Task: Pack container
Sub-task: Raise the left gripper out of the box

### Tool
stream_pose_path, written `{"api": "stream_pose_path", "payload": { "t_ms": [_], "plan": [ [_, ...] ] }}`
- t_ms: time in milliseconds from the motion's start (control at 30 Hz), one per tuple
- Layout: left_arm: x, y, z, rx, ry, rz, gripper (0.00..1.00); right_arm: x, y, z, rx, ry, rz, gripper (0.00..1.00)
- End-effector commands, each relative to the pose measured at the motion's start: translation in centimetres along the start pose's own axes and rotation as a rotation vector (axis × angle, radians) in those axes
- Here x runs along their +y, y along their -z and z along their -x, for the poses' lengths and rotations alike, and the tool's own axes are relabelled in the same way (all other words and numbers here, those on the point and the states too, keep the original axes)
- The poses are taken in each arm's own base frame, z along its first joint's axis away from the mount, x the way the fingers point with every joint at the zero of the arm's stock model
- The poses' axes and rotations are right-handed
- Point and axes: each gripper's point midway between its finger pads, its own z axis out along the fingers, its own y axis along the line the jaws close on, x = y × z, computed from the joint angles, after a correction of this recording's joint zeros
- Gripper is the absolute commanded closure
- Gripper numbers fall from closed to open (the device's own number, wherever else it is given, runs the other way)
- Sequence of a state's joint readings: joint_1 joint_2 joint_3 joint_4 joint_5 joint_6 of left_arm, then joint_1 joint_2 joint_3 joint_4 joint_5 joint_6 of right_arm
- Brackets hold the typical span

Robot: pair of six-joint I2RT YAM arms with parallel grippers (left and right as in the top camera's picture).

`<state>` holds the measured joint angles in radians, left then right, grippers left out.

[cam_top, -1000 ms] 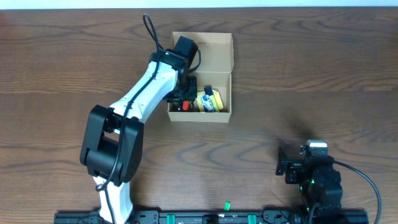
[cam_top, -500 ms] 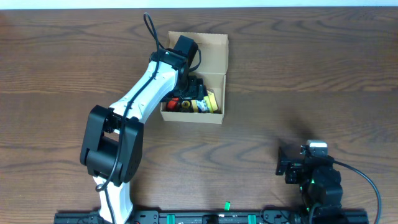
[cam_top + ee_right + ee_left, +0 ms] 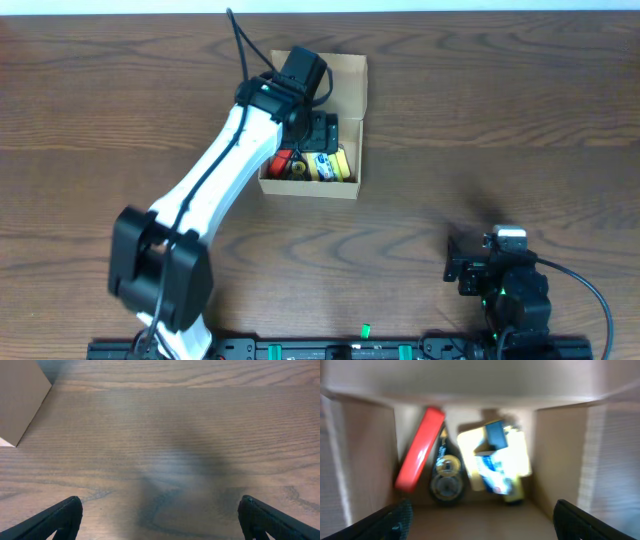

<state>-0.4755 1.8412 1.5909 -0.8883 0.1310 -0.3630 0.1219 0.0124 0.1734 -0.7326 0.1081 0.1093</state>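
Red bar (image 3: 420, 447), black roller (image 3: 447, 480), yellow-blue pack (image 3: 495, 462) side by side — wood-grain table (image 3: 175, 435).

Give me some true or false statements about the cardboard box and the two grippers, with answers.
1. The tan cardboard box holds a flat red item. True.
2. The left gripper is shut on the red item. False: it is open, holding nothing.
3. The right gripper hangs over the box. False: it is over the wooden table, away from the box.
4. A yellow and blue item lies beside a round black item. True.
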Motion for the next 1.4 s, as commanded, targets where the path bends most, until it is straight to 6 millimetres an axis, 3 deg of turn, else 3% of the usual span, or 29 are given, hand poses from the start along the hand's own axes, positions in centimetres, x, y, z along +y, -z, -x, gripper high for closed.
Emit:
{"api": "stream_pose_path", "payload": {
  "t_ms": [0, 233, 300, 367, 433, 567, 867, 1200, 1367],
  "plan": [
    [-1.6, 5.4, 1.8, -0.137, -0.02, -0.055, 0.08, -0.2, -0.2, -0.4, 0.006, 0.009, -0.011, 0.01],
    [-1.2, 15.5, 2.1, -0.377, 0.01, -0.09, 0.09, -0.2, -0.2, -0.4, 0.006, 0.009, -0.011, 0.01],
    [-0.6, 18.6, 1.9, -0.455, 0.016, -0.088, 0.09, -0.2, -0.2, -0.4, 0.006, 0.009, -0.011, 0.0],
    [0.7, 22.4, 1.3, -0.558, 0.032, -0.066, 0.02, -0.2, -0.2, -0.4, 0.006, 0.009, -0.011, 0.01],
    [2.1, 24.8, 0.2, -0.615, 0.05, -0.028, 0.04, -0.2, -0.2, -0.4, 0.006, 0.009, -0.011, 0.01],
    [3.2, 26.1, -0.7, -0.639, 0.068, -0.002, 0.04, -0.2, -0.2, -0.4, 0.006, 0.009, -0.011, 0.01],
    [4.7, 26.2, -0.7, -0.651, 0.02, 0.104, 0.04, -0.2, -0.2, -0.4, 0.006, 0.009, -0.011, 0.01],
    [4.5, 26.4, -0.4, -0.665, 0.023, 0.096, 0.04, 0.2, -0.2, 0.0, -0.007, 0.003, 0.013, 0.01],
    [4.5, 26.6, -0.1, -0.679, 0.031, 0.094, 0.05, 1.9, 0.1, 3.0, -0.125, -0.037, 0.112, 0.01]
  ]
}}
